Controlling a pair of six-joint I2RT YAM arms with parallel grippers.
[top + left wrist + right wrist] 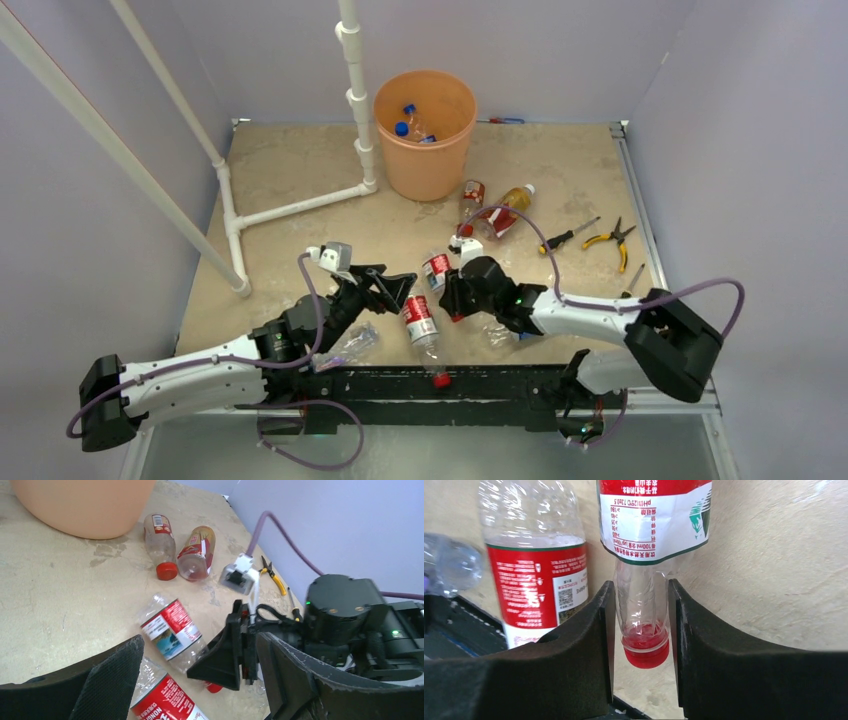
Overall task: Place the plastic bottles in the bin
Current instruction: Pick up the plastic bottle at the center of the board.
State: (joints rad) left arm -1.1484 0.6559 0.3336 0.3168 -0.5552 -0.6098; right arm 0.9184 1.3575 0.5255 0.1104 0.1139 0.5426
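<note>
- The right gripper is closest in its own view. Its two black fingers squeeze the thin neck of a red-label bottle, just above the red cap.
- That bottle lies on the tan table, near the middle, well apart from the bin.
- A second bottle, also with a red label, lies just beside it, closer to the arm bases.
- The left gripper is spread wide and grips nothing. It is close to the right gripper. In the left wrist view, the second bottle shows low between its fingers.
- A squashed clear bottle lies by the left arm.
- The bin is an orange bucket at the far side of the table. Blue-capped bottles are inside it.
- Two more bottles lie side by side on the table, just in front of the bin. One is a red-capped bottle and one is an amber bottle.
- Yellow pliers and a screwdriver lie off to the right.
- A white pipe frame stands left of the bin.
</note>
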